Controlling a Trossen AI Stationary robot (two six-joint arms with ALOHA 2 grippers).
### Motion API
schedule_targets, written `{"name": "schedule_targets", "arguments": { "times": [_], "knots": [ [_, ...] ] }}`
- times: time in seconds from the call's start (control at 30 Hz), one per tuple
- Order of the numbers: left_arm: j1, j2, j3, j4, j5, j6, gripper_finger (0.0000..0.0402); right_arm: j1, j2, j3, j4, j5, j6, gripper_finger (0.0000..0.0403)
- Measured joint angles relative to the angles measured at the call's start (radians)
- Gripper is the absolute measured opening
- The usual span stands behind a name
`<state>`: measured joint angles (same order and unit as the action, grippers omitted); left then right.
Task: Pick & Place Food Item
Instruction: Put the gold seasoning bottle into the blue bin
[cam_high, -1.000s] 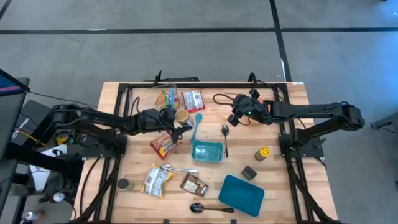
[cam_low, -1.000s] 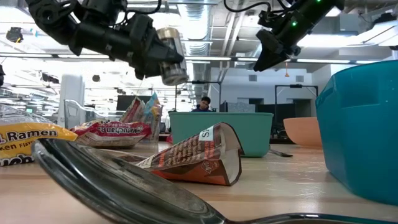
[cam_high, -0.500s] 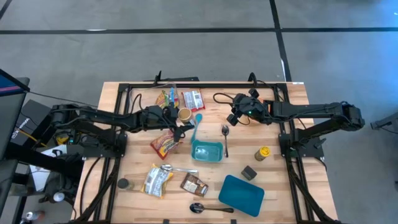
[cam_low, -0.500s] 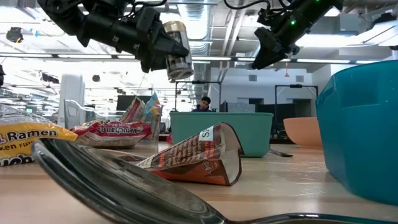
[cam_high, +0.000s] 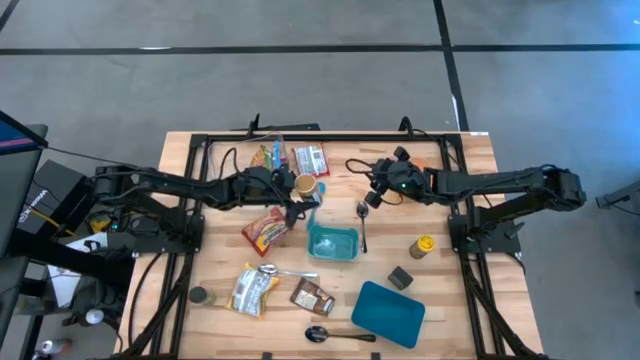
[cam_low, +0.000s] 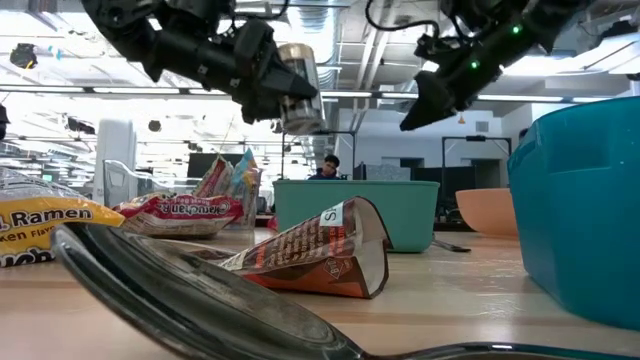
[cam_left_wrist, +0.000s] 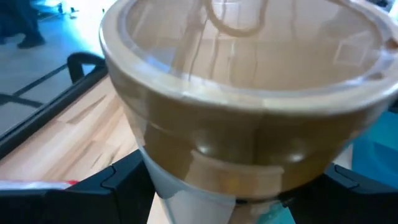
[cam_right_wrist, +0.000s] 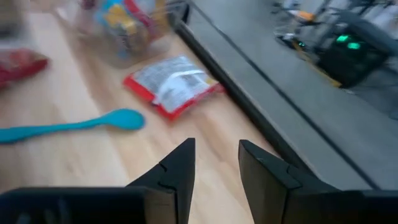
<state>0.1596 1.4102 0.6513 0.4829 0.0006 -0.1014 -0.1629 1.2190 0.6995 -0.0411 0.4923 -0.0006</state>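
My left gripper (cam_high: 292, 192) is shut on a clear food cup with a tan lid (cam_high: 306, 186). It holds the cup high over the table, just on the far side of the teal container (cam_high: 332, 243). The cup also shows in the low view (cam_low: 300, 88) and fills the left wrist view (cam_left_wrist: 249, 99). My right gripper (cam_high: 372, 196) hangs in the air over the far end of a metal spoon (cam_high: 362, 222). It is empty, and its fingers stand a little apart in the right wrist view (cam_right_wrist: 216, 168). My left gripper pinches the cup's side wall (cam_left_wrist: 186, 186) below the lid, one finger (cam_left_wrist: 124, 183) on each side. The fingers come at it about level from the table's left. The cup is lifted clear of the table and tilted, lid uppermost.
A teal spoon (cam_high: 318, 200) lies under the cup. Snack packets lie at the far edge (cam_high: 311, 160) and left of the container (cam_high: 266, 232). A ramen pack (cam_high: 252, 290), a brown packet (cam_high: 312, 297), a teal tub (cam_high: 388, 312) and a yellow bottle (cam_high: 423, 245) lie nearer.
My left gripper has carried the cup toward the table's right, toward the teal container. My right gripper has shifted slightly toward the table's left and near edge.
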Motion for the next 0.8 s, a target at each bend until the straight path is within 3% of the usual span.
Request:
{"name": "schedule_targets", "arguments": {
  "times": [0.23,0.43,0.8],
  "knots": [
    [0.018,0.093,0.062,-0.013,0.065,0.000,0.0280,-0.040,0.000,-0.018,0.059,-0.178,-0.007,0.0116],
    [0.018,0.138,0.131,-0.109,0.077,0.000,0.0280,-0.063,0.000,-0.018,0.087,-0.458,0.023,0.0116],
    [0.018,0.138,0.138,-0.155,0.077,0.000,0.0280,-0.006,0.000,-0.018,0.146,-0.494,0.055,0.0116]
  ]
}}
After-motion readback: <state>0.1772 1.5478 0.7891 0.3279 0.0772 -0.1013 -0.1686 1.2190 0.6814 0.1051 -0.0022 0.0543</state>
